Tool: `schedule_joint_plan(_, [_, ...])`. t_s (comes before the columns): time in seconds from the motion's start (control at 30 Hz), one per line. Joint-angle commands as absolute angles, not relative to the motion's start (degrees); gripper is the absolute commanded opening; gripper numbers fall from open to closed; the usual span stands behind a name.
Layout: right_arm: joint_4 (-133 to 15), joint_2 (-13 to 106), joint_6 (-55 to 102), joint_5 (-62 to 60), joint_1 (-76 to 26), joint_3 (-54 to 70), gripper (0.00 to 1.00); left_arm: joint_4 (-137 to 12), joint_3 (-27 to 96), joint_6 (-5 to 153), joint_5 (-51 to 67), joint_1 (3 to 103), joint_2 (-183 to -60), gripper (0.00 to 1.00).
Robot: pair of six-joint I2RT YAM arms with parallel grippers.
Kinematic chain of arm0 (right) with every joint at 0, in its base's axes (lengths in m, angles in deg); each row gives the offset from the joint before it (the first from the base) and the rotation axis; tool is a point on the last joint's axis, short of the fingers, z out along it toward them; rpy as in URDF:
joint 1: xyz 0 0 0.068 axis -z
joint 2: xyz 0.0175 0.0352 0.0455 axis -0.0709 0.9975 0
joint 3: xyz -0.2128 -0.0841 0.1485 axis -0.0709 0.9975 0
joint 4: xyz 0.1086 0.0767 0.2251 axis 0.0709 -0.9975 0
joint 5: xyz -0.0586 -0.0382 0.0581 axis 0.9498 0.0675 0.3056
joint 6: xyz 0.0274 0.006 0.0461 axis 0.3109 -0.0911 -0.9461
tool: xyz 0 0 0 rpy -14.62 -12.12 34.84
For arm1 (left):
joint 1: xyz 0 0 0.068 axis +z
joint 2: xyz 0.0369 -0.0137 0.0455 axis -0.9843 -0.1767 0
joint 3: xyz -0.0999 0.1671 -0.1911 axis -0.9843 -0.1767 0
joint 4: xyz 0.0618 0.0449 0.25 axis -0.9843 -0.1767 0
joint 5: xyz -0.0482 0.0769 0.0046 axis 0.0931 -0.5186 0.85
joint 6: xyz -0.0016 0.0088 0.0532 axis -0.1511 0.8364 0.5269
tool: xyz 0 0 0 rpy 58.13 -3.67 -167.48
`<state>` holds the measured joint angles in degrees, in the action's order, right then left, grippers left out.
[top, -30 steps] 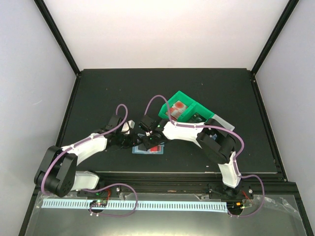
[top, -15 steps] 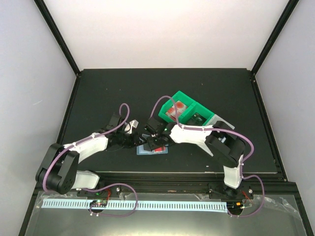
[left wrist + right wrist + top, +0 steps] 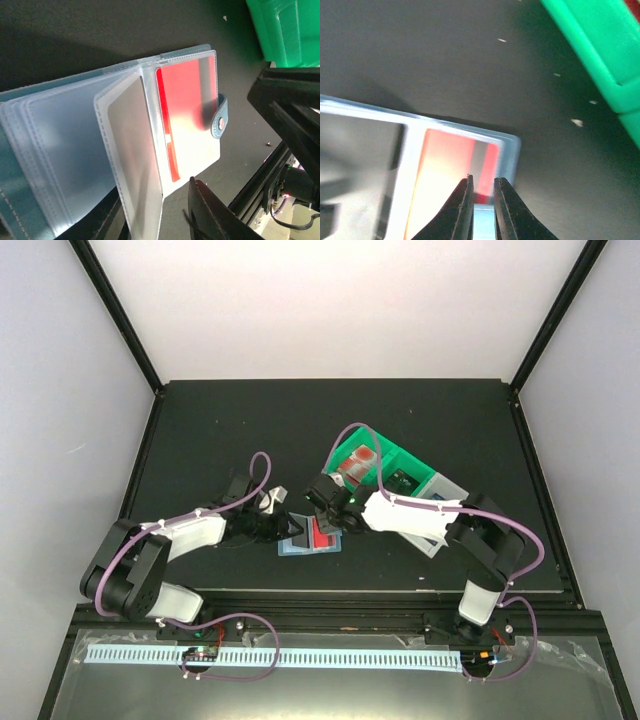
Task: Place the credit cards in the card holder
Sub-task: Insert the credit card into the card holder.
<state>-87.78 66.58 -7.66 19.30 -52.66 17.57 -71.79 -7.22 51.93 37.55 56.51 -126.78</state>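
From above: card holder (image 3: 303,545) spread open and flat on the dark desk (image 3: 230,430), near the front edge, one red-and-white credit card (image 3: 322,533) showing in its right half. Left arm (image 3: 185,532) reaching in from the left, left jaws at the holder's left side. Right arm (image 3: 410,518) reaching in from the right, right jaws at the holder's far edge, by the red card. Behind the right arm, a green bin (image 3: 350,445) with another card (image 3: 364,458) lying in it, and a pale bin (image 3: 448,484) just beside it. From the left wrist: holder open like a booklet, clear pocket leaves fanned, one clear leaf (image 3: 132,155) raised toward the camera. Red card tucked inside a clear pocket on the page bearing the clasp tab (image 3: 220,119). Left jaws partly apart, one dark finger (image 3: 207,215) right of the raised leaf, the other low on its left. Cannot tell whether pinching that leaf, the contact being hidden at the bottom edge. From the right wrist: right jaws only a narrow slit apart, gripping nothing, fingertips (image 3: 465,190) over the far end of the pocketed red card, at the holder's corner. Touching or not, cannot tell. Green bin wall at upper right, apart from the holder.
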Motion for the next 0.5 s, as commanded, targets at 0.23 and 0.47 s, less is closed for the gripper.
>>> schedule_joint_plan(0.23, [-90.9,67.8,-9.3,19.9,-49.7,23.8,0.16,-68.8,-5.0,49.6,39.1,53.2,-126.7,0.44])
schedule_joint_plan(0.47, [-87.8,68.6,-9.3,15.7,-49.4,25.0,0.15,-65.1,-4.0,47.1,39.9,50.2,-127.1,0.55])
